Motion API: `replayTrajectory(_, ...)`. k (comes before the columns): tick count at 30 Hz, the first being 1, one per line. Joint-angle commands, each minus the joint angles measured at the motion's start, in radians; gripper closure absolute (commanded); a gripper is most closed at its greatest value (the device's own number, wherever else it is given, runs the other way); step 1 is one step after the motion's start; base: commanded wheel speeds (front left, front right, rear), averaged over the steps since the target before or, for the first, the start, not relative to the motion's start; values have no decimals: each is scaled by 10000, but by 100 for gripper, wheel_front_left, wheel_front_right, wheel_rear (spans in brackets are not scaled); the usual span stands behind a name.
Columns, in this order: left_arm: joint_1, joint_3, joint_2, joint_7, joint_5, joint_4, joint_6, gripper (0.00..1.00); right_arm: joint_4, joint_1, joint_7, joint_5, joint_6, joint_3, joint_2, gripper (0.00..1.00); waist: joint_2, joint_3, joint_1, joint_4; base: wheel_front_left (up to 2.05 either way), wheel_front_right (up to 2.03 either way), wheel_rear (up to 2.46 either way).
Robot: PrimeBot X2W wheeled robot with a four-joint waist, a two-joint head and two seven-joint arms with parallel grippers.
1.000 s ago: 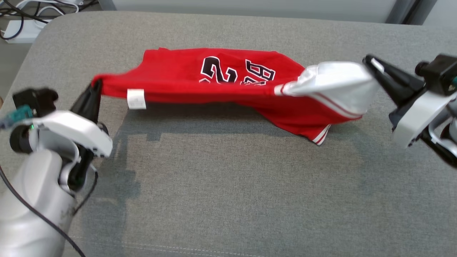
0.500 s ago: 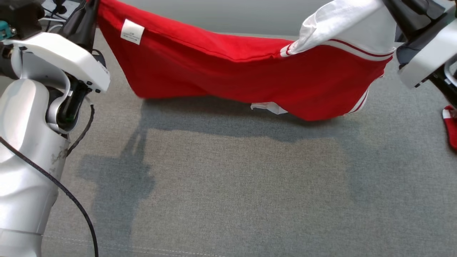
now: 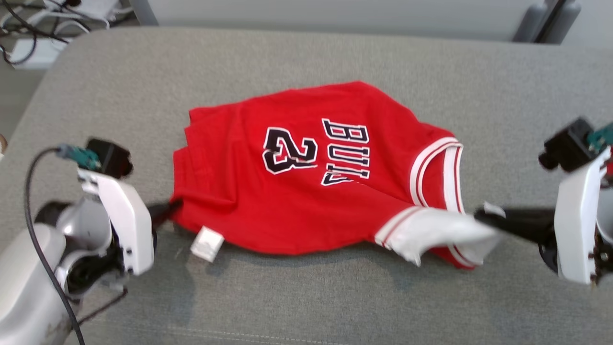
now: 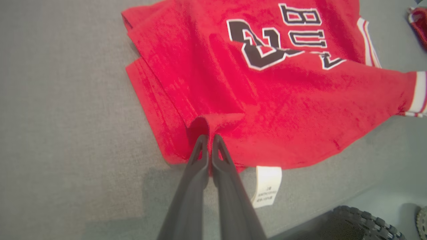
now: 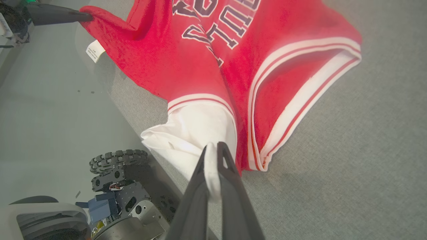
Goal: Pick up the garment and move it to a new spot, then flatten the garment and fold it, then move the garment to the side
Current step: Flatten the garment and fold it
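Half a second ago the garment (image 3: 306, 191) hung in the air between two raised arms; it has since come down and lies near the middle of the grey-covered worktop (image 3: 306, 297), printed side up. It is a red jersey with white, red-striped trim, a black white-edged 23, and lettering beside it that a crease cuts across, so I cannot read the whole word. It is not flat: folds stack along its 9 o'clock edge and the cloth ridges up toward each held corner. The left gripper (image 3: 167, 211) is pinched tight on the red hem at the garment's 8 o'clock corner, a small peak of cloth caught between its fingers. The right gripper (image 3: 481, 219) is closed on a white flap (image 3: 431, 232) at the 4 o'clock corner, with white cloth squeezed between its fingers. A white label (image 3: 207, 243) sticks out from the edge at 7 o'clock, its print too small to read. Both arms are smeared with blur in the head view. Whether the flap is a sleeve or a lining I cannot tell. At 2 o'clock in the left wrist view, another scrap of red cloth (image 4: 418, 20) is cut off by the frame. A knobbly black wheel (image 4: 367, 220) shows partly at 5 o'clock there.
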Motion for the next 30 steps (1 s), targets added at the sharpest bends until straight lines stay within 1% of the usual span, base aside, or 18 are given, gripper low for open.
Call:
replayTrajectory(1, 129, 322, 608, 716, -467, -693, 10, 100, -349, 623, 528, 447, -2, -24, -412, 100, 0, 860, 0, -134, 0, 0, 0)
replayTrajectory(2, 239, 313, 592, 998, -725, -839, 57, 100, -347, 631, 624, 573, -2, -38, -413, 100, 0, 1154, 0, -156, 0, 0, 0)
replayTrajectory(4, 135, 358, 432, 1343, -1127, -922, 133, 100, -49, 449, 761, 740, -2, -164, -175, 100, 0, 1797, 0, -190, 0, 0, 0)
replayTrajectory(6, -564, 444, 229, 1205, -1008, -707, 129, 100, 593, -172, 675, 639, -2, -543, 400, 100, 0, 2483, 0, -202, 0, 0, 0)
replayTrajectory(7, -1184, 591, 79, 814, -767, -523, 124, 100, 907, -813, -6, 231, -2, -1066, 881, 100, 0, 2825, 0, -196, 0, 0, 0)
replayTrajectory(8, -2015, 923, -151, 0, -410, -302, 186, 100, 1419, -1516, -893, -208, -2, -1701, 1311, 100, 0, 3119, 0, -166, 0, 0, 0)
replayTrajectory(9, -2974, 1282, -421, -1022, 5, -70, 226, 100, 2090, -2310, -1778, -870, -2, -2283, 1584, 100, 0, 3335, 0, -104, 0, 0, 0)
replayTrajectory(11, -5112, 2153, -952, -3712, 909, 354, 318, 100, 3752, -3893, -3600, -2096, -2, -3519, 1924, 100, 0, 3604, 0, -26, 0, 0, 0)
replayTrajectory(13, -6786, 2499, -1298, -5659, 1549, 930, 202, 100, 5336, -5123, -4897, -2928, -2, -4426, 2241, 100, 0, 3500, 0, -30, 0, 0, 0)
replayTrajectory(14, -7354, 2505, -1485, -6180, 1663, 1314, 132, 100, 5848, -5507, -5265, -3163, -2, -4639, 2419, 100, 0, 3356, 0, -48, 0, 0, 0)
replayTrajectory(16, -8089, 2212, -1667, -6548, 1818, 2019, -11, 100, 6273, -5816, -5316, -3277, -2, -4576, 2749, 100, 0, 3106, 0, -159, 0, 0, 0)
replayTrajectory(18, -8476, 1966, -1773, -6664, 1738, 2564, -94, 100, 6319, -5927, -5234, -3228, -2, -4432, 2828, 100, 0, 3066, 0, -277, 0, 0, 0)
replayTrajectory(21, -8415, 1718, -1767, -7021, 1412, 3085, -145, 100, 6154, -5830, -5475, -2992, -2, -4419, 2674, 100, 0, 3132, 0, -431, 0, 0, 0)
replayTrajectory(23, -8089, 1417, -1662, -7143, 1045, 3270, -152, 100, 5890, -5628, -5440, -2790, -2, -4286, 2475, 100, 0, 3184, 0, -498, 0, 0, 0)
replayTrajectory(24, -7889, 1247, -1506, -7178, 924, 3370, -153, 100, 5689, -5544, -5423, -2682, -2, -4218, 2370, 100, 0, 3244, 0, -554, 0, 0, 0)
replayTrajectory(26, -7331, 958, -1306, -7341, 567, 3600, -155, 100, 5110, -5135, -5169, -2157, -2, -3988, 2201, 100, 0, 3263, 0, -637, 0, 0, 0)
replayTrajectory(28, -6624, 663, -1128, -7508, 152, 3799, -156, 100, 4426, -4527, -4643, -1637, -2, -3525, 1922, 100, 0, 3196, 0, -740, 0, 0, 0)
replayTrajectory(30, -5794, 237, -988, -7613, -239, 3898, -157, 100, 3569, -3676, -3998, -534, -2, -3172, 1689, 100, 0, 3042, 0, -798, 0, 0, 0)
